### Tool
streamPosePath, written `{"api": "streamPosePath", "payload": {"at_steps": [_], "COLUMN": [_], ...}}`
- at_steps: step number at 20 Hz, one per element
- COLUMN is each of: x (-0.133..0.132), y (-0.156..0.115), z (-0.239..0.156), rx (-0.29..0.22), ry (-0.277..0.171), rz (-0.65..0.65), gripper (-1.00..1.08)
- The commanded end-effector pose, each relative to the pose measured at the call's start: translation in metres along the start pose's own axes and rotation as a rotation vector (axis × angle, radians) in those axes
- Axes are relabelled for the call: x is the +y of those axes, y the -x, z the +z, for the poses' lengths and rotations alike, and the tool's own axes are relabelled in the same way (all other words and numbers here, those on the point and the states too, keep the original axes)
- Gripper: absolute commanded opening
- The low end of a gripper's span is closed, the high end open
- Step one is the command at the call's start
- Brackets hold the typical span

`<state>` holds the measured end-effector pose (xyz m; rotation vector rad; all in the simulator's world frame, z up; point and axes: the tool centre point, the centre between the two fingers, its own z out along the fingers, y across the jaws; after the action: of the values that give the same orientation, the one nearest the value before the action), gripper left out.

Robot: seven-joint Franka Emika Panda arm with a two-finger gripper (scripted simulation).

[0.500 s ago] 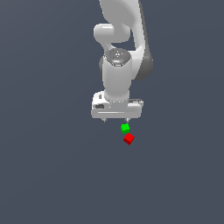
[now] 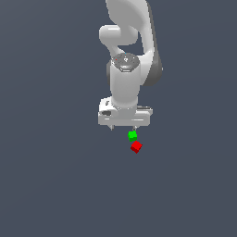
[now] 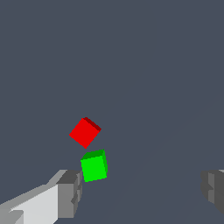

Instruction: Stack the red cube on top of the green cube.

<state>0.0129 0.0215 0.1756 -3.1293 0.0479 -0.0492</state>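
While the jaws gape wide and empty, centre them over the red cube (image 3: 85, 132), avoiding the green cube (image 3: 94, 166) just beside it.

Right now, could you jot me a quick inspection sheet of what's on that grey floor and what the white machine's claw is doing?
Surface: plain dark grey ground, flat, unmarked.
Job's things: red cube and green cube both on the ground, close together with a small gap in the wrist view; red cube turned at an angle to the green one; red not on top of green, so not stacked.
Clutter: nothing seen.
Claw: claw open, holding nothing, above the ground; one fingertip sits close beside the green cube, neither cube between the fingers.
Cables: nothing seen.
Surroundings: only the white arm over the same grey ground.
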Motion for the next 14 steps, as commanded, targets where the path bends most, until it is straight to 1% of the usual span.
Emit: {"api": "streamPosePath", "payload": {"at_steps": [1, 7, 14], "x": [-0.003, -0.012, -0.028], "y": [0.001, 0.002, 0.004], "z": [0.004, 0.018, 0.041], "rx": [-0.001, -0.004, -0.010], "ry": [0.001, 0.004, 0.010], "rz": [0.022, 0.110, 0.258], "gripper": [1.00, 1.00, 1.00]}}
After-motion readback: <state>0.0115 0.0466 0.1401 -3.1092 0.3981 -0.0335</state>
